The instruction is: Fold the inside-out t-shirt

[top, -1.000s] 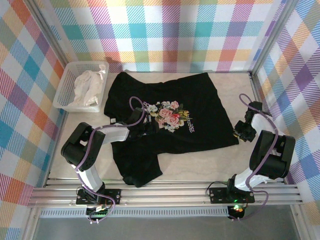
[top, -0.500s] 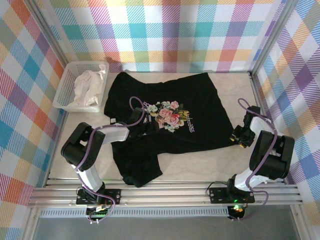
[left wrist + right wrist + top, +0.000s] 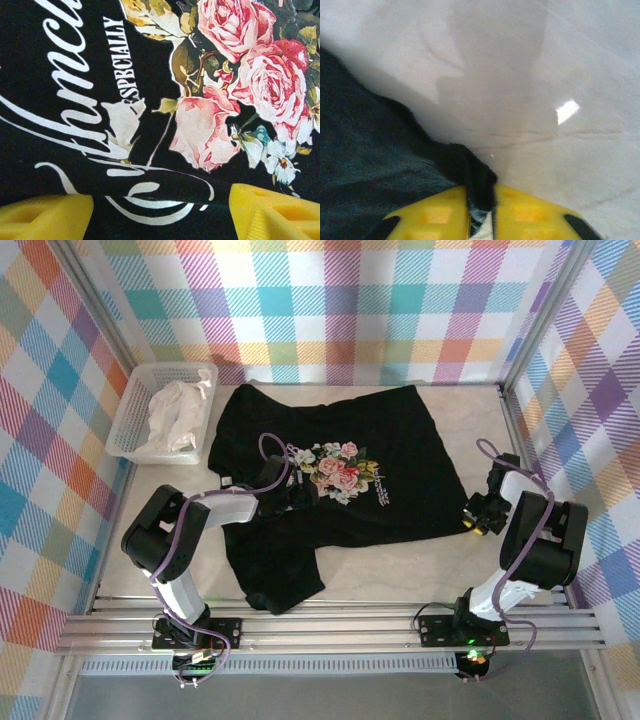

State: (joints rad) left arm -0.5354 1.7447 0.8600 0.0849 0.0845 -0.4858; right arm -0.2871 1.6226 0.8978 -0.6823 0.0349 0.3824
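The inside-out t-shirt [image 3: 400,440], black with a rose print and white script, lies spread on the table, its lower left part bunched toward the front edge. My left gripper [image 3: 297,490] rests low over the print. In the left wrist view the left gripper [image 3: 160,212] stands open, with yellow fingertips [image 3: 45,215] on either side of a script flourish on the t-shirt [image 3: 140,60]. My right gripper [image 3: 472,520] is at the shirt's lower right corner. In the right wrist view the right gripper [image 3: 481,210] is shut on a pinch of the black t-shirt [image 3: 370,165].
A white basket [image 3: 125,425] holding a white cloth [image 3: 175,410] stands at the back left, beside the shirt's sleeve. Bare table [image 3: 400,570] lies in front of the shirt. Checked walls enclose three sides, and a metal rail [image 3: 330,625] runs along the near edge.
My right gripper has moved slightly down onto the shirt's lower right corner and shut on the fabric. The left arm and the shirt have stayed in place.
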